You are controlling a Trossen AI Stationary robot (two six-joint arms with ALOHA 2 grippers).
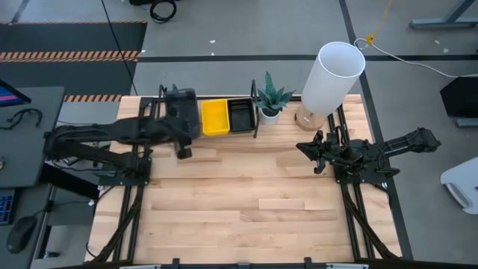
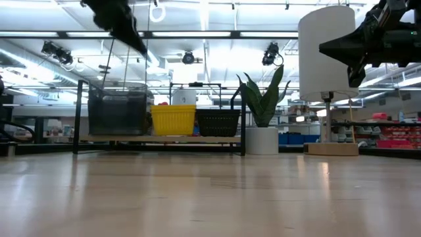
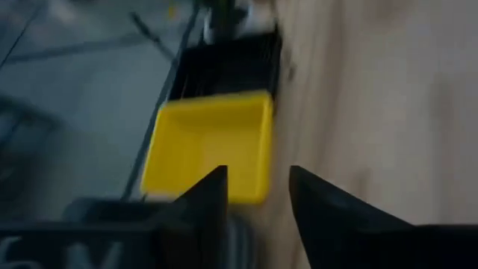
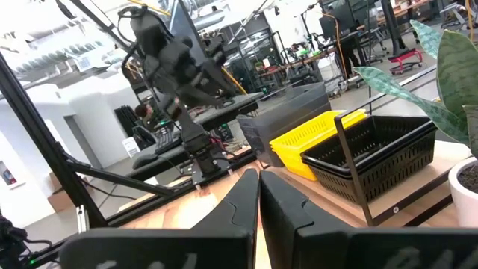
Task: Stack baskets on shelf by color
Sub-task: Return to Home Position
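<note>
High view: left gripper (image 1: 183, 152), fingers spread and empty, is hovering beside the shelf (image 2: 197, 139); retracting low risks clipping the grey baskets (image 2: 118, 113).

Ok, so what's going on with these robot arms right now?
The baskets sit on the shelf, sorted by colour: grey baskets, yellow baskets, black baskets, side by side. The left gripper hangs open above the grey end, holding nothing. The right gripper is shut and empty at the right side of the table.
</note>
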